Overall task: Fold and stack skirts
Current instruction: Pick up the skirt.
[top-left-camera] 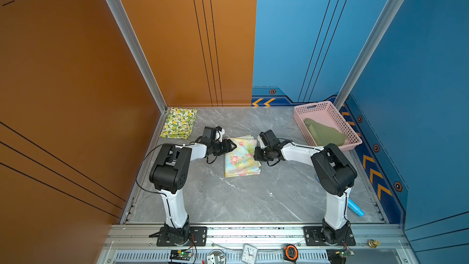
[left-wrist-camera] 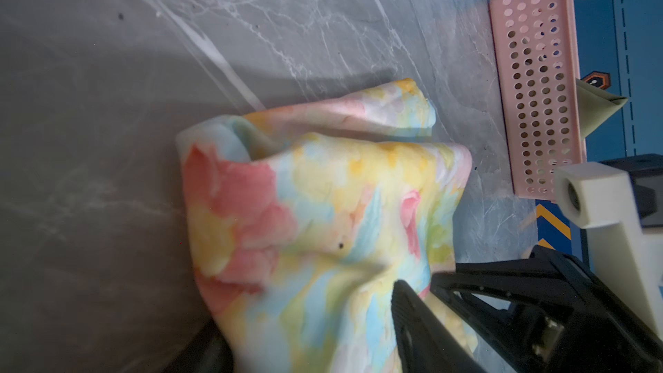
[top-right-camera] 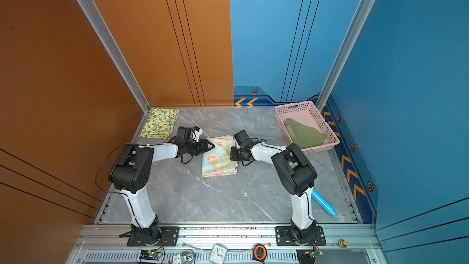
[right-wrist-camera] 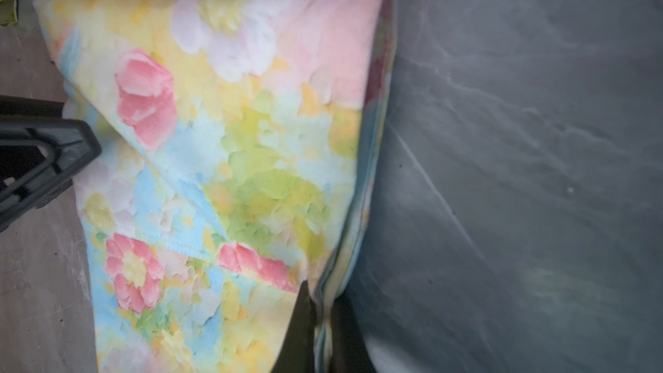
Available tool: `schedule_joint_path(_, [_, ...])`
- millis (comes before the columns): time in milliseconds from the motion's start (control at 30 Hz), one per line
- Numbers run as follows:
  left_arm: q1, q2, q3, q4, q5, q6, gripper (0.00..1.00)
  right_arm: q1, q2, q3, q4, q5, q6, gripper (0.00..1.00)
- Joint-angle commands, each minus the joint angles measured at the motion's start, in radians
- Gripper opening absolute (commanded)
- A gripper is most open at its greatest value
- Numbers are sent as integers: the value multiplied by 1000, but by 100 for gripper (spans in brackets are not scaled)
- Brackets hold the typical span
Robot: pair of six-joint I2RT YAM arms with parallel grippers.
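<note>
I have both arms leaning in over the table [top-left-camera: 228,199] from their bases at the near edge. Their elbows are raised and their forearms low, pointing at each other across the floral skirt [top-left-camera: 241,160] in the middle.

My right gripper [top-left-camera: 255,155] is clamped tight on that skirt's right edge. Its wrist view shows the layered hem pinched between the fingers [right-wrist-camera: 305,331].

My left gripper [top-left-camera: 234,146] sits at the skirt's far left corner. Its jaws are spread with cloth bunched between them, and I cannot tell whether they press it.

I count three skirts:
- the floral one here;
- a lemon skirt [top-left-camera: 179,123], folded flat in the table's far left corner;
- a green skirt [top-left-camera: 326,134], lying in the basket [top-left-camera: 312,109] at the far right.

There is one basket, two arms, and one blue tube [top-left-camera: 355,208] by the right arm's base.
</note>
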Motion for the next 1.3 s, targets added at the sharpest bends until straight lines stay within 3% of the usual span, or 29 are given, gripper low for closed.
schedule_joint_path(0, [-16, 74, -57, -60, 62, -28, 64, 13, 37, 9, -82, -17, -9, 0])
schedule_joint_path(167, [-15, 88, -57, -33, 85, -40, 62, 16, 52, 21, -83, -23, -10, 0])
schedule_joint_path(400, [1, 69, -83, 9, 101, -64, 50, 16, 60, 41, -88, -24, -15, 0])
schedule_joint_path(533, [17, 59, -103, 103, 118, -124, 34, 14, 62, 40, -88, -25, -14, 0])
schedule_joint_path(667, [16, 47, -97, 205, 110, -199, 0, 15, 53, 35, -86, -23, -12, 0])
schedule_joint_path(767, [16, 18, -75, 213, 76, -220, 0, 14, 33, 36, -82, -25, -16, 1])
schedule_joint_path(800, [16, 8, -70, 213, 65, -225, 0, 12, 25, 35, -82, -27, -18, 8])
schedule_joint_path(900, [31, -32, -40, 189, 17, -233, 0, -1, -20, 35, -82, -24, -21, 49])
schedule_joint_path(967, [42, -54, -10, 150, -29, -223, 0, -13, -55, 32, -82, -16, -24, 64])
schedule_joint_path(1033, [54, -73, 25, 107, -70, -209, 0, -26, -88, 29, -82, -10, -26, 71])
schedule_joint_path(1267, [123, -81, 193, 15, -201, -185, 0, -45, -158, 11, -82, 0, -28, 76])
